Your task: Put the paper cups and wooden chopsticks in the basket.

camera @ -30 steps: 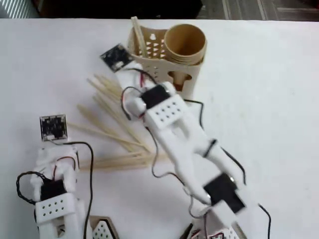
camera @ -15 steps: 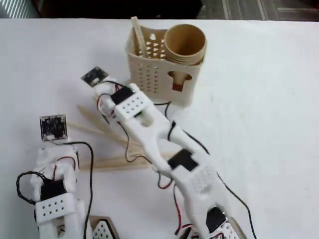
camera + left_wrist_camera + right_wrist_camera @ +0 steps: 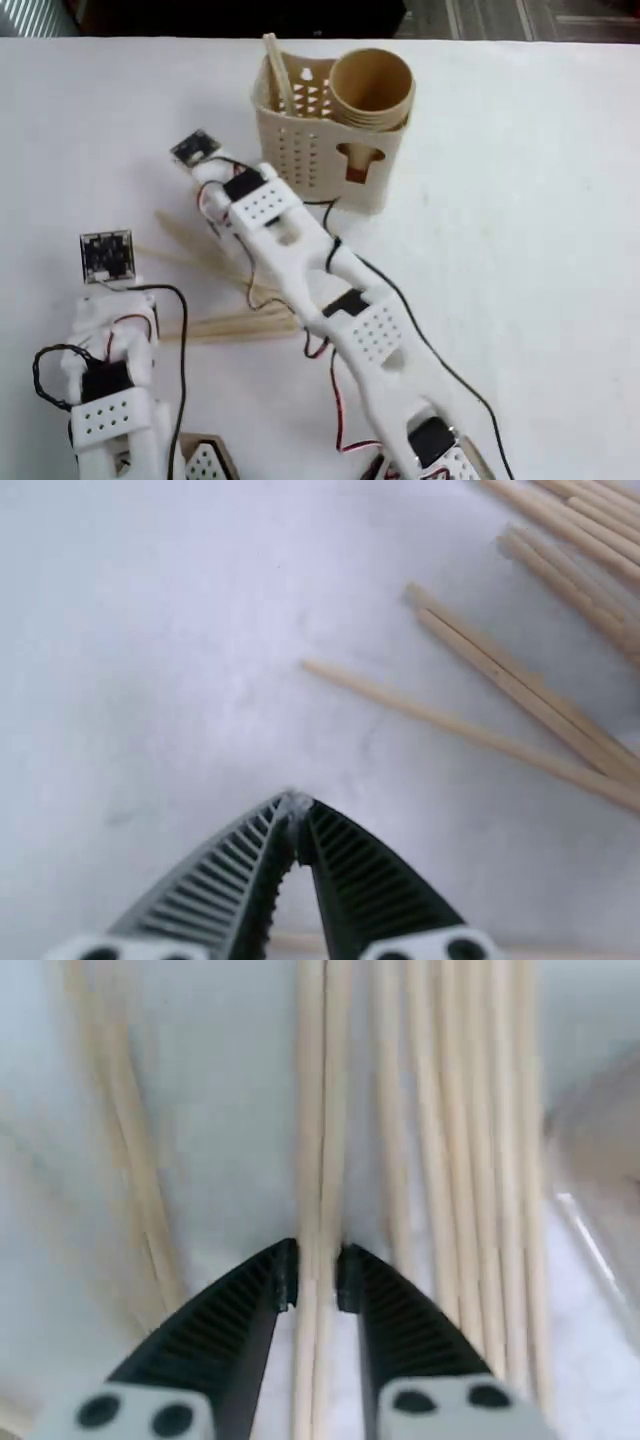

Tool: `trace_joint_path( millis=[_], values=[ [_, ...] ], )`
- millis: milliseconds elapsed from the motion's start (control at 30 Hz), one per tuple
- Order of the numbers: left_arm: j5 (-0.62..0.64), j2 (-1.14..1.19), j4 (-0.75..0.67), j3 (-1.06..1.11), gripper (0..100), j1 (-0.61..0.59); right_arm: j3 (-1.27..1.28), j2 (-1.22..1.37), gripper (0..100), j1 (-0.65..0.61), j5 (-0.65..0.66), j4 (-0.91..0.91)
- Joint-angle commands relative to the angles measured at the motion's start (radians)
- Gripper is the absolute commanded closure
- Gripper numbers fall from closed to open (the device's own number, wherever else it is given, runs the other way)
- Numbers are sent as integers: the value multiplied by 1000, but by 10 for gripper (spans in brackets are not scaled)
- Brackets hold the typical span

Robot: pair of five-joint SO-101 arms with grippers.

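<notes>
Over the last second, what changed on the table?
The right arm swung away from the basket toward the robot's left. Its pincer now sits low over a pair of wooden chopsticks in the loose pile; I can't tell whether it grips them. Unchanged: the left arm, basket, paper cups and the chopstick in the basket.

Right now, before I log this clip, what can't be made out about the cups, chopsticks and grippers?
- Number of paper cups nested in the basket: high view, basket wall hides them below the rims.
- Count of loose chopsticks: high view, right arm covers the pile's middle.
- Whether the right gripper grips a pair: right wrist view, blurred.
</notes>
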Motion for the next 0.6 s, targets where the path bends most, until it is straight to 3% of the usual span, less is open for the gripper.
trace_joint_path(
  millis=[0,567],
  values=[
    [-11,-13,-14,-29,976,-4,-21,5,980,-4,29,-1],
    [-11,-13,-14,-29,976,-4,-230,-214,981,2,31,351]
  ],
)
